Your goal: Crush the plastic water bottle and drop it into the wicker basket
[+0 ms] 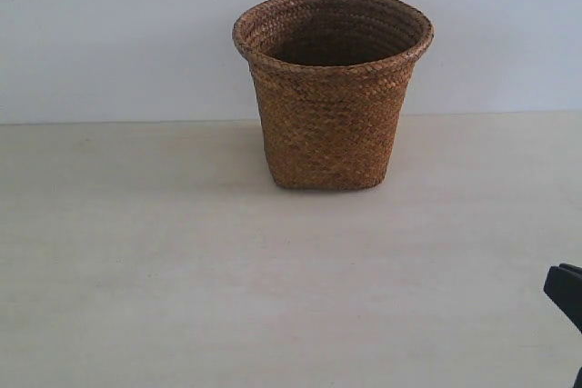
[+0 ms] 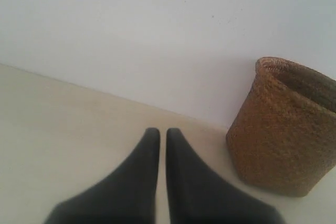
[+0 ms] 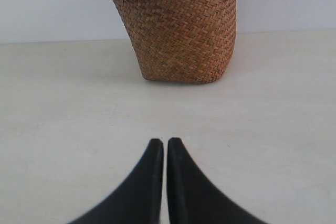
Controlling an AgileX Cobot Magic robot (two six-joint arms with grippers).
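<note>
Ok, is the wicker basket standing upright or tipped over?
Upright. The wicker basket rests flat on its base on the table, open rim facing up, in the exterior and right wrist views.

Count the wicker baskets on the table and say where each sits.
1: the wicker basket stands upright at the middle of the table, toward its far edge. None seems hidden.

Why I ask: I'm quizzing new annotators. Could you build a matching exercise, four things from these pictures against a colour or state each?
Things:
1. wicker basket
2. left gripper
3. table
4. wall

Colour or state:
a. whitish, rising behind everything
b. black, shut with nothing between the fingers
c. brown and woven, standing upright
d. pale beige, flat

Pairs: 1-c, 2-b, 3-d, 4-a
</note>
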